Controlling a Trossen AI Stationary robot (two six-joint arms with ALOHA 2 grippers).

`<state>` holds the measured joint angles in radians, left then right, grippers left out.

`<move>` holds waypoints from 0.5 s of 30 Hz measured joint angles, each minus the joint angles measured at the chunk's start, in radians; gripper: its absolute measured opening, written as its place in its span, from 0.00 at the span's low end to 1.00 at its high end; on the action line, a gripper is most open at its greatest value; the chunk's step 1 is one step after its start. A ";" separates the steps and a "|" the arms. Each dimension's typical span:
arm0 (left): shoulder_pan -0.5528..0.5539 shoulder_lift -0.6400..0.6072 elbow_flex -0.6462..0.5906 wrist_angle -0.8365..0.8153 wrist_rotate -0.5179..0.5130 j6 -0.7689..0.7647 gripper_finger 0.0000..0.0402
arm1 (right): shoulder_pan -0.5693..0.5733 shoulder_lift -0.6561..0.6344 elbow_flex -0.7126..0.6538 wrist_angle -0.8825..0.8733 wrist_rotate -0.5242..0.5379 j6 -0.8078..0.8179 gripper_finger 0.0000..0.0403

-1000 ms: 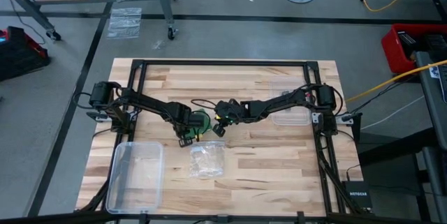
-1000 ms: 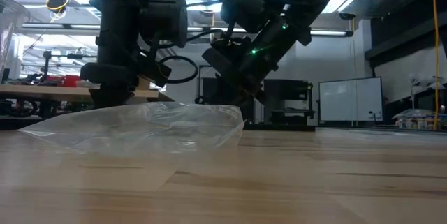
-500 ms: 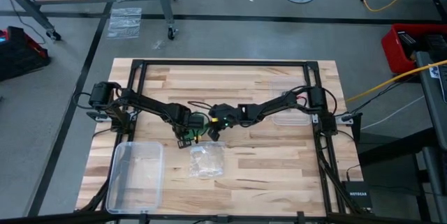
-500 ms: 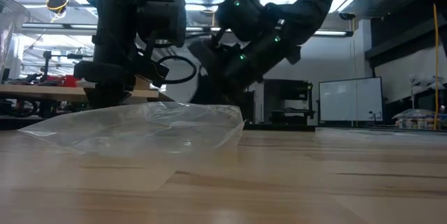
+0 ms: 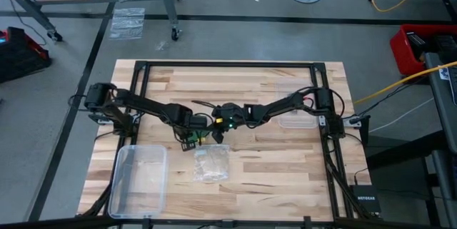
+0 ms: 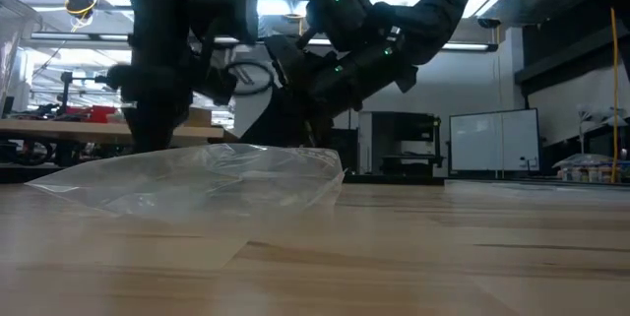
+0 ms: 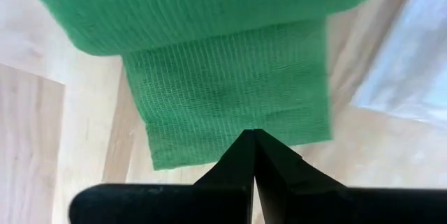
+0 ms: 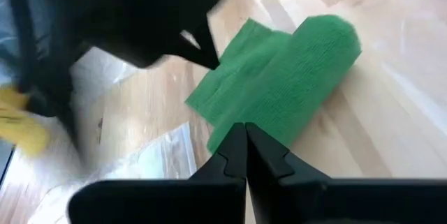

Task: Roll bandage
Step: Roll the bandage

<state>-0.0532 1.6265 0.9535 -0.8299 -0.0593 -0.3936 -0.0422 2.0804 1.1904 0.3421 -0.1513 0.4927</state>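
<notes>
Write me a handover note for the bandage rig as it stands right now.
Left hand: shut, tip at the loose tail of the bandage; no clear grip on it.
Right hand: shut, tip at the bandage's edge, nothing held.
Both hands meet mid-table, just behind the plastic bag. Clear box sits at the front left of the table.
Done: bandage mostly rolled, lying on the table.
Left: a short tail is still unrolled; roll it up.
</notes>
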 joint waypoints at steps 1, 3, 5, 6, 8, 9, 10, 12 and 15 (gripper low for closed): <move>0.000 -0.016 0.000 0.002 0.000 -0.002 0.00 | -0.004 0.000 0.000 0.004 -0.001 0.000 0.00; 0.000 -0.048 0.000 0.007 -0.003 -0.004 0.00 | -0.010 0.000 0.000 0.007 -0.008 0.000 0.00; 0.000 -0.077 0.001 0.016 -0.010 -0.001 0.00 | -0.019 0.000 0.000 0.007 -0.013 -0.001 0.00; 0.000 -0.088 0.001 0.024 -0.012 0.007 0.00 | -0.021 0.000 0.000 0.006 -0.018 -0.001 0.00; 0.000 -0.100 0.001 0.065 -0.015 0.025 0.00 | -0.033 0.000 0.000 0.005 -0.026 -0.005 0.00; 0.000 -0.103 0.001 0.096 -0.015 0.034 0.00 | -0.039 0.000 0.000 0.004 -0.028 -0.006 0.00; 0.001 -0.105 0.001 0.130 -0.015 0.047 0.00 | -0.045 -0.001 0.000 0.001 -0.036 -0.007 0.00; 0.002 -0.104 0.001 0.197 -0.015 0.089 0.00 | -0.059 -0.001 0.000 -0.004 -0.060 -0.007 0.00; 0.002 -0.104 0.001 0.268 -0.058 0.154 0.00 | -0.085 -0.006 0.000 -0.018 -0.119 -0.007 0.00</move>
<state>-0.0509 1.5223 0.9546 -0.5621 -0.1173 -0.2391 -0.1271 2.0744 1.1904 0.3242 -0.2698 0.4854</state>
